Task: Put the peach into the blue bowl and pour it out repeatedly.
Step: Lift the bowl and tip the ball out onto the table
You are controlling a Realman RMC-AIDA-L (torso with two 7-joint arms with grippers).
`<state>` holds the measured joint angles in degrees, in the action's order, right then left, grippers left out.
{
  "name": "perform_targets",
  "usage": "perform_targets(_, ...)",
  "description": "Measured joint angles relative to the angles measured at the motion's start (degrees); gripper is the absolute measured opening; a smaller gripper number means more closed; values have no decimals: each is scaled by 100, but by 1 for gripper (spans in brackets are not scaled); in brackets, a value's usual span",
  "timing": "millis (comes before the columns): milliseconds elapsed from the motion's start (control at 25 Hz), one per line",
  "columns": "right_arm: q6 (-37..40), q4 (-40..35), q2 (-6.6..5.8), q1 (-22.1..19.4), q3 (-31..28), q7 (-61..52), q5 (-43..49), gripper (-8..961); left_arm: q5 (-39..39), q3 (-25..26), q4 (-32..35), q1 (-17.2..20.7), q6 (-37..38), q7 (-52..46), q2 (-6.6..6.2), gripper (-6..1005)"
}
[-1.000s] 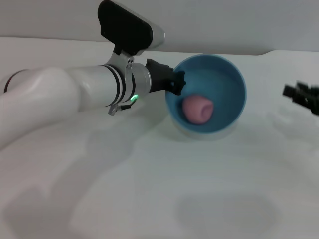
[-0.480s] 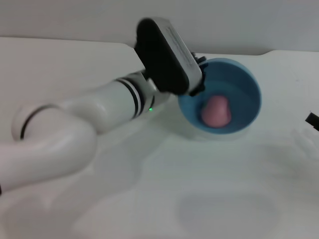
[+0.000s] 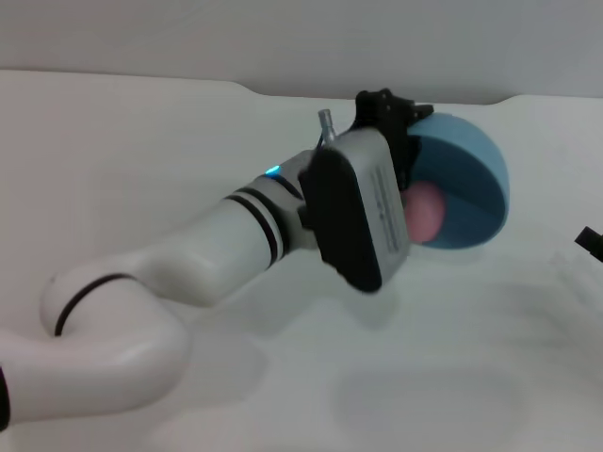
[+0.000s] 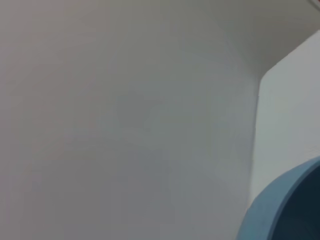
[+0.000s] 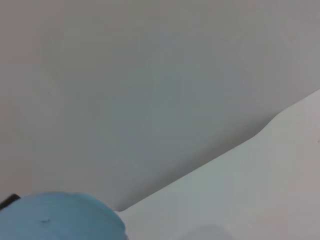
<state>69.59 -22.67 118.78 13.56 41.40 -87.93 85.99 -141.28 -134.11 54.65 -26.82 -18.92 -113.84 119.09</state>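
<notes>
Pour step in hand. The left gripper (image 3: 396, 118) is at the rim of the blue bowl (image 3: 476, 179), on the side of the bowl toward the robot's left. The bowl is tipped steeply, its outer wall turned up and its mouth facing down and toward the robot. The jaws are shut, pinching the rim; a rim grip fits, as the bowl sits tilted clear of the counter (image 3: 141, 141).

The peach (image 3: 424, 212) is inside the bowl, low at the downhill lip, partly hidden behind the left wrist. It has not left the bowl.

Right gripper (image 3: 589, 240): only a dark tip shows, well apart from the bowl on its far side from the left arm. Parked; jaw state not visible.

To do the step well (judgement): keep rolling the wrist slowly until the lip drops below the peach, so it rolls out rather than jumps. Keep the lip near the counter so the peach lands just beside the bowl and does not run off. Hold the rim grip firm; the glossy wall may slip.

Count: one peach, one blue bowl, two grippers. Left wrist view shows only a slice of bowl rim.
</notes>
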Motion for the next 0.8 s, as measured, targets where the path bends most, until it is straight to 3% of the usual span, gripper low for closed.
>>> perform_targets(80,7,4,1,0,-7,1,0,488,225,-177,-140,-62,-379,449,0,1)
perform_targets(120,10,4,2,2,-8,1,0,488,711,-429,-305,-177,-852,1092,0,1)
perform_targets(400,-23,9,4,33,-20,12,0,487,1376,-1079,-899,-443,-2004,1713,-1,1)
perform_targets(640,-36,16,-18,41,-26,14,21,486,1609,-1093,-876,-434,-2064,1612,0,1)
perform_targets(800,-205,24,-16,73,-15,14,20,486,1756,-798,-772,-437,-1833,672,-4,1)
